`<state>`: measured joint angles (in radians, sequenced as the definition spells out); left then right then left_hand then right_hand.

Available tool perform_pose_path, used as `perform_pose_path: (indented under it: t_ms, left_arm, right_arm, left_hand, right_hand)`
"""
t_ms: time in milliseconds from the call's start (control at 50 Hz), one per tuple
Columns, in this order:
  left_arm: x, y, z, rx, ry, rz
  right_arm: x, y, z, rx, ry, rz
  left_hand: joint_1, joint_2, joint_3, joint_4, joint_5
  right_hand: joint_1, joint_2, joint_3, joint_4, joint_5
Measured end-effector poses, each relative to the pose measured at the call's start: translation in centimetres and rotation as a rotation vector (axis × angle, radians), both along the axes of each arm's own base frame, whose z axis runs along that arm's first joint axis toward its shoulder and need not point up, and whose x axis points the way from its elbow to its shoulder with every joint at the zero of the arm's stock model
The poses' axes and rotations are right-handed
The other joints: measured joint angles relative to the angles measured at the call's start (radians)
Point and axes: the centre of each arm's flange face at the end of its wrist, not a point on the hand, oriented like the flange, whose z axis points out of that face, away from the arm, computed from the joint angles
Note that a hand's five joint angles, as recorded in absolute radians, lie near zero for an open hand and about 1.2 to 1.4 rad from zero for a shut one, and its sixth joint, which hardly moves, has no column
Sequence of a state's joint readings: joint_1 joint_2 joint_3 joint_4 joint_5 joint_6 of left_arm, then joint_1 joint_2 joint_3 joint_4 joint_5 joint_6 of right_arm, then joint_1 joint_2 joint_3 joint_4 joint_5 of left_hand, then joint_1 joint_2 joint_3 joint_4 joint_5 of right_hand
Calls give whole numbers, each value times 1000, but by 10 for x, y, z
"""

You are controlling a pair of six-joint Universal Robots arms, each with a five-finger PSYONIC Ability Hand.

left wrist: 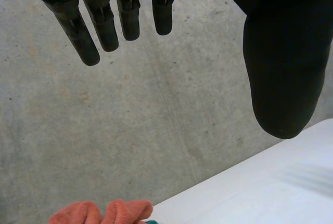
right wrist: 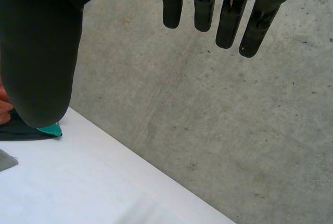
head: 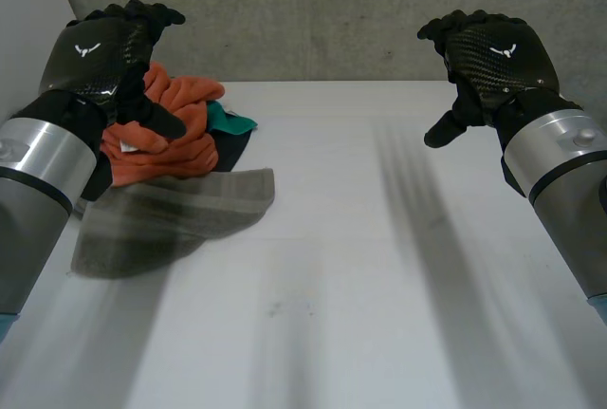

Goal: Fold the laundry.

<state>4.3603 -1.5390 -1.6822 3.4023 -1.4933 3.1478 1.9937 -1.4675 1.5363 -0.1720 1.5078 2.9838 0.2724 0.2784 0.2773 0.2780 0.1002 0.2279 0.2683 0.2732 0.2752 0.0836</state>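
White bench (head: 379, 257) bears the laundry far left: a flat grey towel (head: 180, 214) touching a crumpled orange fleece cloth (head: 180, 139). The black left hand (head: 100, 53) and black right hand (head: 503, 53) hover, fingers wide and empty; grabbing the overlapping heap could drag several pieces at once. The head view gives the heap partly hidden by the left hand, the left wrist view an edge of the orange fleece cloth beyond the fingertips.

Fleece cloth (head: 166, 134): plain orange.
Small cloth (head: 234, 122): teal.
Dark cloth (head: 230, 151): near black.
Towel (head: 190, 205): grey, faintly striped.
Table (head: 379, 267): white.
Wall (head: 322, 10): mottled grey.
Left hand (head: 104, 48), right hand (head: 498, 53): black, fine weave pattern, white emblem.
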Motion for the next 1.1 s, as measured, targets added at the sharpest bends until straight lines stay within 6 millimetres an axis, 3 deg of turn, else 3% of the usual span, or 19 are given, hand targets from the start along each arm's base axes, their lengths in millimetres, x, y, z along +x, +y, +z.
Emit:
perform_pose_path:
  t_ms: [660, 840, 900, 1020, 1100]
  left_arm:
    - [4, -12, -5, 0, -23, 25]
    - [8, -67, -46, 24, -209, 104]
    - [10, -91, -64, 9, -305, 136]
    - [23, -160, -106, -71, -490, 232]
    - [27, -190, -127, -124, -550, 270]
  right_arm:
    - [0, -1, -1, 2, 5, -2]
    - [0, -2, -4, 5, 19, -3]
    - [0, -2, -5, 5, 23, -3]
    - [1, -2, -7, 10, 29, -3]
    - [0, -2, -9, 15, 33, -3]
  left_hand:
    - [-55, -66, -60, -67, -54]
    - [-55, -66, -60, -67, -54]
    - [-55, -66, -60, -67, -54]
    - [-55, -66, -60, -67, -54]
    - [-48, -59, -55, -60, -48]
  right_hand:
    - [-31, -51, -60, -41, -28]
    - [-31, -51, -60, -41, -28]
    - [-31, -51, -60, -41, -28]
    - [-31, -51, -60, -41, -28]
    - [-31, -51, -60, -41, -28]
